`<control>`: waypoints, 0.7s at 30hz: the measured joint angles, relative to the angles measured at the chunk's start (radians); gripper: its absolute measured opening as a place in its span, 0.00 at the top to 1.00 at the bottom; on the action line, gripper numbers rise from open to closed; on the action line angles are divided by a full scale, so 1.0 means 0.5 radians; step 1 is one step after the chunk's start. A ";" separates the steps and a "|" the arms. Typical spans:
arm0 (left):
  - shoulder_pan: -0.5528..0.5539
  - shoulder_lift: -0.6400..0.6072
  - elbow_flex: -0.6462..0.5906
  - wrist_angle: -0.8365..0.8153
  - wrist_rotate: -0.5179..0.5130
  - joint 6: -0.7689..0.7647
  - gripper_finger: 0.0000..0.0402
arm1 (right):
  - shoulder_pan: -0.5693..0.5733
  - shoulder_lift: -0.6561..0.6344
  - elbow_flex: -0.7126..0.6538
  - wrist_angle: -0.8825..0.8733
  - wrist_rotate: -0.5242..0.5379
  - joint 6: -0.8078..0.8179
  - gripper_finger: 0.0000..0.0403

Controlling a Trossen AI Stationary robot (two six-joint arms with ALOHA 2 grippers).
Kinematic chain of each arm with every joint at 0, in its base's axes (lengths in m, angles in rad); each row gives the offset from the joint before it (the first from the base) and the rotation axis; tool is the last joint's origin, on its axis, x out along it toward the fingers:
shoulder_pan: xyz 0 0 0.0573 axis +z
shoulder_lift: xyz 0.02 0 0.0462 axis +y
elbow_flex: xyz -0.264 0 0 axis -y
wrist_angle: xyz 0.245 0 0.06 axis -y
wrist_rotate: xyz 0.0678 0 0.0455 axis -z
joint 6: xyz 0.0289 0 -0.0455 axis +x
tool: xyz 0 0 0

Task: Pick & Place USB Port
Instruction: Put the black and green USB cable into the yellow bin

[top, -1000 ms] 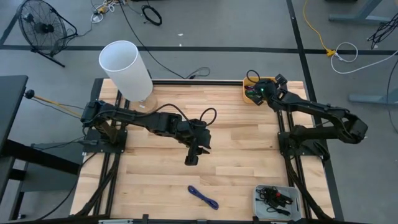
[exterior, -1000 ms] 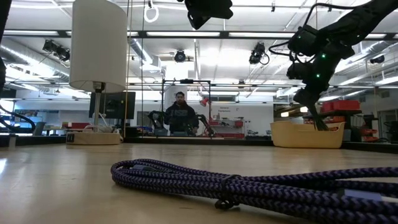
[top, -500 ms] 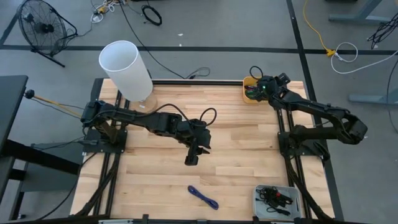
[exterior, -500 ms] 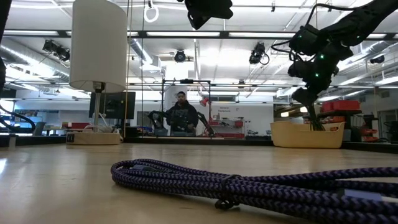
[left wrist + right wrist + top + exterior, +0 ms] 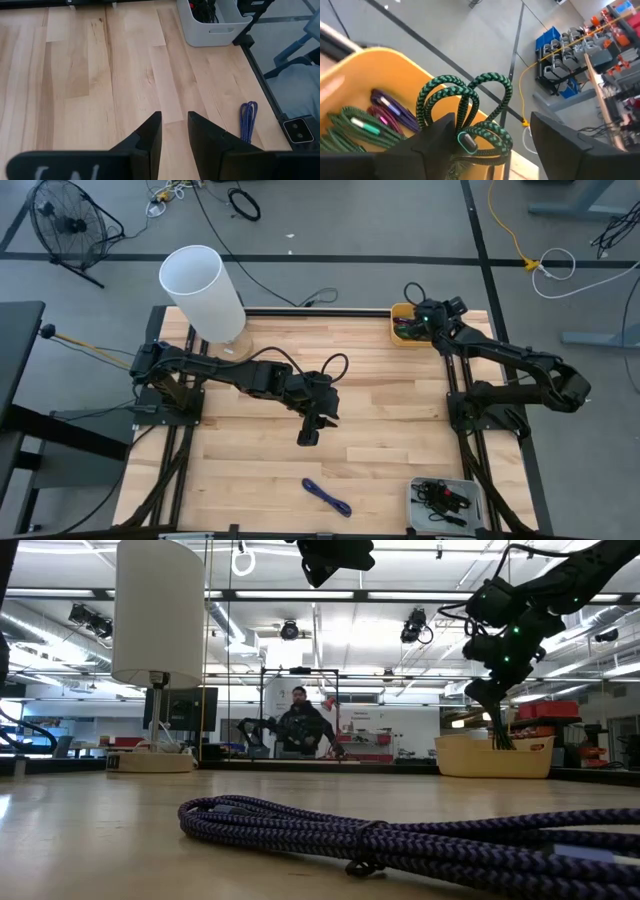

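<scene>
My right gripper hangs over the yellow bin at the table's far right corner, opening around a coiled green braided cable. The bin also holds other green and purple cables. A coiled purple cable lies flat on the table near the front edge; it also shows in the low view. My left gripper hovers above the middle of the table with a narrow gap between its fingers, empty. My right gripper has the tied bundle of the green cable between its two fingers, close against one finger. The cable's loops stand out past the fingertips. In the low view a strand hangs from the gripper down into the yellow bin.
A white lamp stands at the far left of the table. A grey bin with dark cables sits at the front right corner. Bare wood lies between the arms. A person shows in the room beyond the table.
My right gripper has moved a little toward the table's far edge above the yellow bin, carrying the green cable with it. My left arm has kept still.
</scene>
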 joint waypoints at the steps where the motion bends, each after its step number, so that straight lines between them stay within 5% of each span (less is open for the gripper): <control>1: 0.000 0.000 0.000 0.000 0.000 0.000 0.75 | -0.002 0.000 0.000 0.011 0.000 0.033 0.35; 6: 0.000 0.000 0.000 0.000 0.000 0.000 0.75 | -0.021 0.006 0.000 0.039 0.084 0.214 0.45; 14: 0.000 0.001 0.000 0.002 0.000 0.000 0.75 | -0.060 0.009 0.000 -0.050 -0.202 0.188 0.91; 17: 0.000 0.001 0.000 0.002 0.000 0.000 0.75 | -0.067 0.009 0.000 -0.058 -0.220 0.181 0.92; 21: 0.000 0.001 -0.001 0.002 -0.001 0.000 0.75 | -0.098 0.009 0.000 -0.109 -0.256 0.181 0.78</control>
